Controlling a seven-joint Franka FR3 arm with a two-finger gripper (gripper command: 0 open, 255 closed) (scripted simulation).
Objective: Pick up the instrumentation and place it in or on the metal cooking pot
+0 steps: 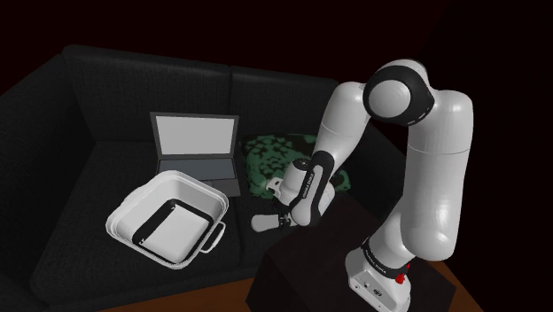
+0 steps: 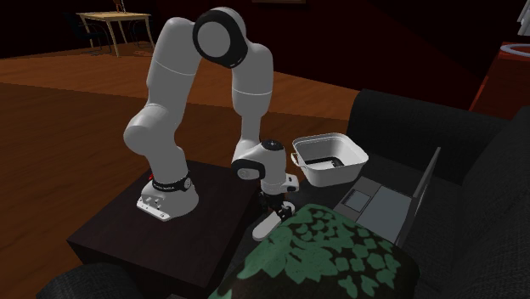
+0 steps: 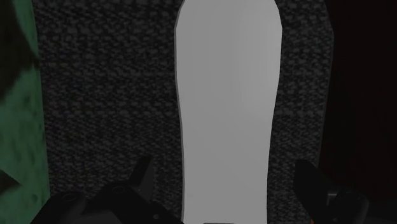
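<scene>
Claw (image 3: 224, 167) released, its two black fingers (image 3: 141, 179) standing apart on either side of the instrumentation (image 3: 229, 95), a plain white elongated slab that lies flat on the dark seat of the sofa (image 1: 89, 195). Neither finger appears to touch it, so nothing is held. The step in hand looks like the last part of the descent for the pick, with the grasp not yet made. I judge that the next move calls for going a little lower with the slab centred across its narrow width, then closing, lifting and carrying it across the seat to the pot (image 1: 133, 206). The pot is a white squarish pan with side handles, well apart from the slab toward the shoulder view's left, in front of an open laptop (image 1: 195, 142). A green patterned cushion (image 1: 270, 155) lies just beside the slab and could be brushed on the way. In the shoulder view the wrist covers much of the slab. In the wrist view its ends run past the frame, and I cannot tell whether the fingertips have reached the seat.
</scene>
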